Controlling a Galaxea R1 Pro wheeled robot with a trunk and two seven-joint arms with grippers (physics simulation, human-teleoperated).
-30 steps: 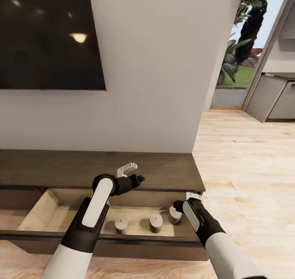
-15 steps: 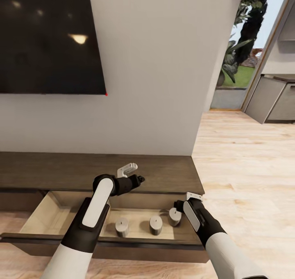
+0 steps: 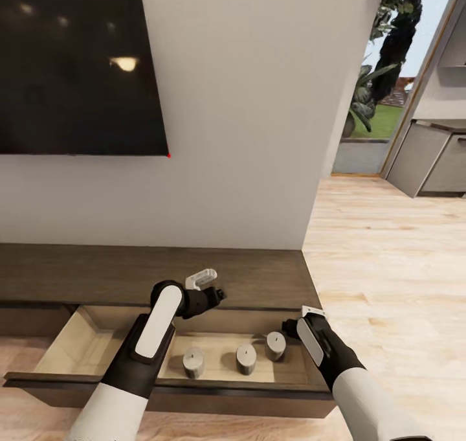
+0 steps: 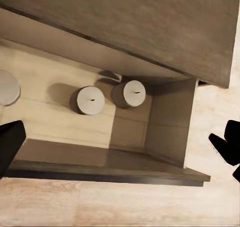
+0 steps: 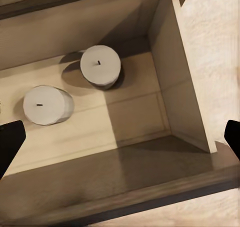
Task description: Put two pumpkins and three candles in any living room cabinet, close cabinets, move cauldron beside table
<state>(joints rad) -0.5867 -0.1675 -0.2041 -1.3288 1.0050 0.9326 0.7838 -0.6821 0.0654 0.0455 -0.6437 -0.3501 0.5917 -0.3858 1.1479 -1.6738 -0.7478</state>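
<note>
A black wall-mounted television (image 3: pixel 81 75) hangs over the left end of the long dark-brown cabinet (image 3: pixel 259 279), whose right-hand drawer (image 3: pixel 84 344) stands pulled open, showing its pale wood inside. The left gripper (image 3: pixel 206 285) hangs above the drawer's back edge, over the cabinet top; in the left wrist view its dark fingertips (image 4: pixel 10 144) sit far apart at the picture's two edges, spread wide and holding nothing. Below and between them three grey-beige candles stand upright in a row on the drawer floor: the left candle (image 3: pixel 193 362), the middle candle (image 3: pixel 246 358) and the right candle (image 3: pixel 276 346), none touching another, the right one nearest the drawer's end wall. The middle candle (image 4: pixel 90 100) and right candle (image 4: pixel 131 93) appear between the left fingers from above. The right gripper (image 3: pixel 309 316) hovers just beside the right candle, at the drawer's right end; its fingertips (image 5: pixel 11 142) are likewise spread wide and empty, with the right candle (image 5: pixel 100 65) and middle candle (image 5: pixel 45 105) lying between them. Further right, pale wooden floor (image 3: pixel 388 253) runs to a doorway with green plants (image 3: pixel 378 59) and grey kitchen cabinets (image 3: pixel 430 159).
</note>
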